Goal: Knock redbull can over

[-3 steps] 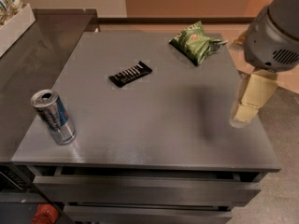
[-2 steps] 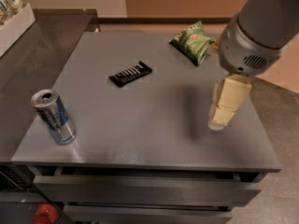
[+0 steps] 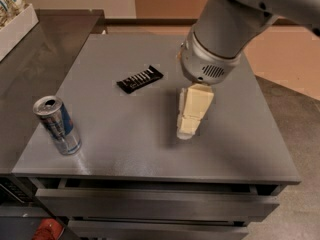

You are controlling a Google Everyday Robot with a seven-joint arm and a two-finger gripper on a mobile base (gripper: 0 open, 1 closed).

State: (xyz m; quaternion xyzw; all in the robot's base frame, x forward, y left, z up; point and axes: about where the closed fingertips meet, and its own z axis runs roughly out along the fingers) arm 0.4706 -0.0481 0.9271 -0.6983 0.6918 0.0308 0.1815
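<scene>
The cream two-finger gripper (image 3: 186, 132), fingers (image 3: 197, 101) wide open and holding nothing above the grey metal table's (image 3: 240, 149) middle, should sweep across and strike high on the slim silver-and-blue redbull can (image 3: 57, 125) standing upright near the front-left corner.

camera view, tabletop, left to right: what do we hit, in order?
redbull can, upright at the front left corner → black bar wrapper, flat, further back → pincer, over the middle of the table, well right of the can.
</scene>
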